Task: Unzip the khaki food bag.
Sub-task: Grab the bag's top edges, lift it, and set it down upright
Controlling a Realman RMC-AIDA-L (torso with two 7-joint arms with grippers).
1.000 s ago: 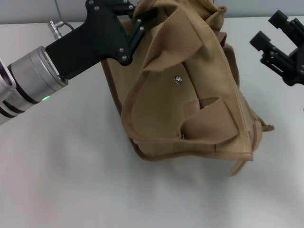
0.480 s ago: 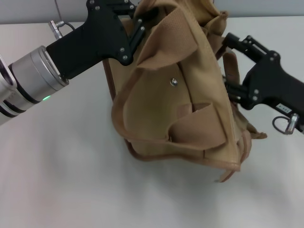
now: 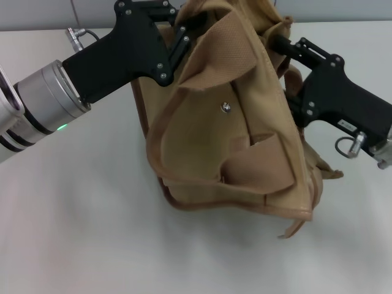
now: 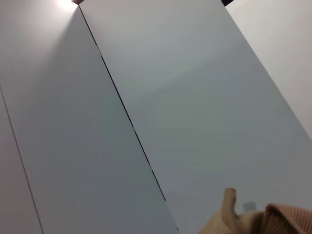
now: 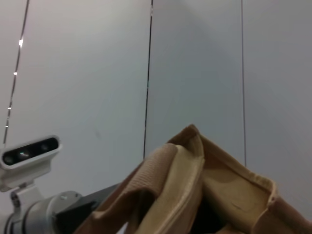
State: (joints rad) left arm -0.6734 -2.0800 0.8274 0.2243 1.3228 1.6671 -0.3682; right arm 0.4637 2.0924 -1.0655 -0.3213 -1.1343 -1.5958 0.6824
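Note:
The khaki food bag (image 3: 233,135) hangs tilted above the white table (image 3: 79,233), its front pocket with the silver snap (image 3: 226,107) facing me. A wide brown handle (image 3: 223,52) folds over its front. My left gripper (image 3: 176,26) is at the bag's top left corner, shut on the fabric edge. My right gripper (image 3: 275,41) reaches into the bag's top right, its tip buried in the folds. The zipper pull is hidden. The bag's crumpled top shows in the right wrist view (image 5: 195,185), and a corner of it in the left wrist view (image 4: 273,219).
The left arm (image 3: 55,98) stretches across the table's back left and the right arm (image 3: 349,110) across the right side. A grey panelled wall (image 4: 146,97) fills the left wrist view. The right wrist view shows the left arm (image 5: 53,214) beyond the bag.
My right arm has come in from the far right and its gripper has reached the bag's top right. The bag has leaned and shifted a little. The left gripper has stayed at its corner.

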